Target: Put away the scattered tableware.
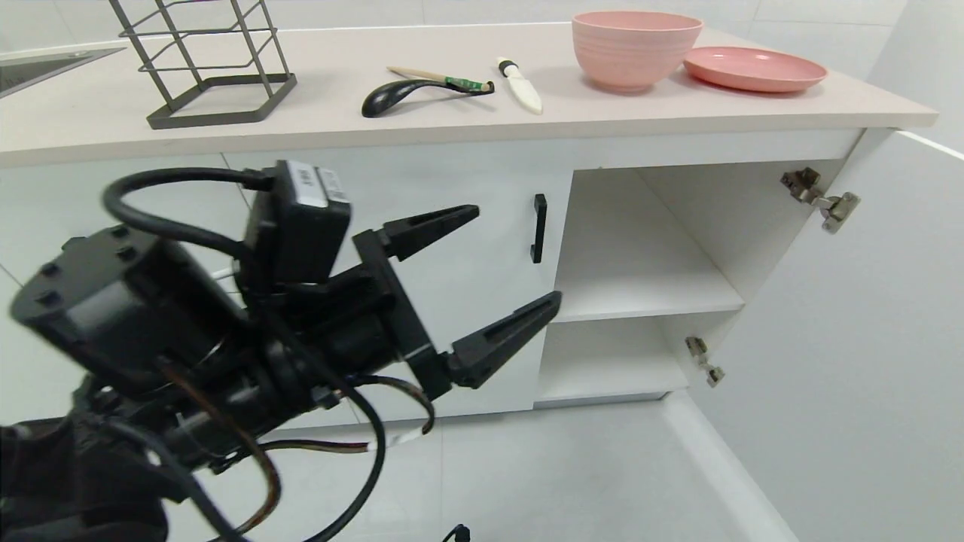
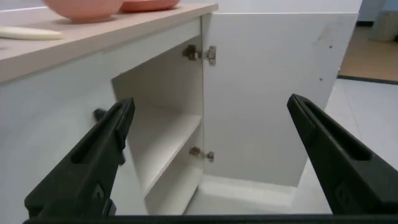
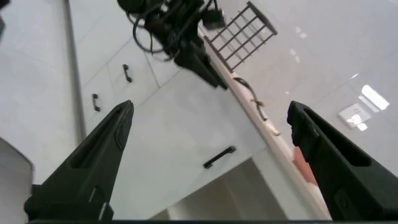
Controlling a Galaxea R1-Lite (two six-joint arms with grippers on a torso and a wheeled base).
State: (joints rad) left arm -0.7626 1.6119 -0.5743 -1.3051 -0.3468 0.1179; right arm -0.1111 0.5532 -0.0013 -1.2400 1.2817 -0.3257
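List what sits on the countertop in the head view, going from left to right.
wire rack → black spoon → white knife → pink bowl → pink plate

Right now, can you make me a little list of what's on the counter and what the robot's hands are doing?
on the counter: pink bowl, pink plate, black spoon, chopsticks, white knife, wire rack
cupboard: below the bowl and plate, door swung open
left gripper: open, holding nothing, facing the cupboard
right gripper: open, holding nothing
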